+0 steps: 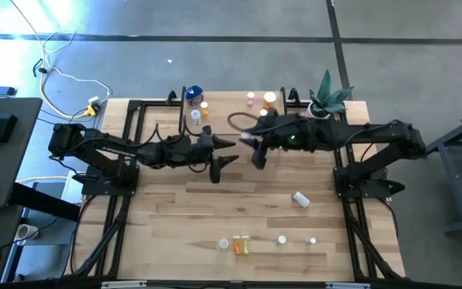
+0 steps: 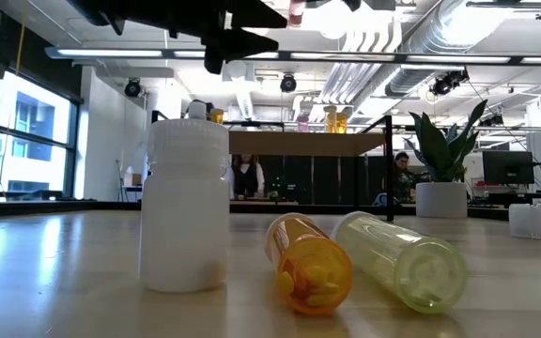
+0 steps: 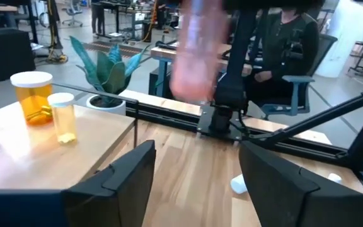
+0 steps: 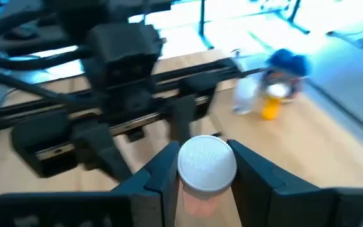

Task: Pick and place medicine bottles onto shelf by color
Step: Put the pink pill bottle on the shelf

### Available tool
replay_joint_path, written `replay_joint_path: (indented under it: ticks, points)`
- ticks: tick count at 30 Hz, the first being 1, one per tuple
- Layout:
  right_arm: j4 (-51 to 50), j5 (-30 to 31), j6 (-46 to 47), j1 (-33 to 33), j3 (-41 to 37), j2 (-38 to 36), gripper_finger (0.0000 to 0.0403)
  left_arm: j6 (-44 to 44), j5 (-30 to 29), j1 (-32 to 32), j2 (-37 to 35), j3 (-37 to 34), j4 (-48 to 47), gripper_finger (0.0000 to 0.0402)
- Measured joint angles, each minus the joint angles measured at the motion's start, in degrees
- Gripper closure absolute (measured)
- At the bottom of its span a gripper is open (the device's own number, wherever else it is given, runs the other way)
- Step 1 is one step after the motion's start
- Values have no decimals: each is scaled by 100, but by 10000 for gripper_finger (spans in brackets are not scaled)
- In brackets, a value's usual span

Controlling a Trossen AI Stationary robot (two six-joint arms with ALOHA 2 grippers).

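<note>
Pincer of my right arm (image 4: pixel 200 183) is clamped on a small pink pill bottle with a white ribbed cap (image 4: pixel 207 165); its fingers press both flanks just under the cap.

High view: right pincer (image 1: pixel 257 151) and left pincer (image 1: pixel 219 163) sit near each other mid-surface, in front of the low light-wood shelf on black legs (image 1: pixel 231 103). Blue-topped bottle (image 1: pixel 194 94) stands at the shelf's left end; pink and amber bottles (image 1: pixel 269 99) at its right end. More bottles lie along the near edge of the wooden surface (image 1: pixel 175 209).

Low view: white bottle (image 2: pixel 185 205) upright, orange bottle (image 2: pixel 309 262) and pale yellow vial (image 2: pixel 399 259) on their sides, all untouched.

Left wrist view: left pincer (image 3: pixel 197 183) stands open and empty, the pink bottle (image 3: pixel 194 53) blurred in the air beyond it.

Judgement: this looks like a handover just completed, carry step now in hand. Next I'd want the right arm to bring the bottle upright to the shelf's right end beside the pink one, then release.
</note>
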Motion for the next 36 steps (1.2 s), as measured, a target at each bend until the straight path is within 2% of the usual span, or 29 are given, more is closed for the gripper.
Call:
replay_joint_path:
  ticks: [16, 19, 22, 26, 36]
  points:
    - [-802, 146, -893, -1029, -90, -1351, 297, 2, 2, 442, 0, -1, -10, 179]
    - [-543, 310, -880, -1303, -727, -1670, 297, 2, -17, 494, 0, -2, -4, 179]
    - [50, 233, -794, -1573, -1585, -2016, 297, 2, -22, 542, 0, -2, -4, 179]
    - [597, -62, -748, -1888, -2352, -2265, 297, 2, -32, 608, 0, -2, -5, 179]
    - [1003, -599, -777, -2450, -3108, -2021, 297, 2, -309, 640, 0, -4, -9, 179]
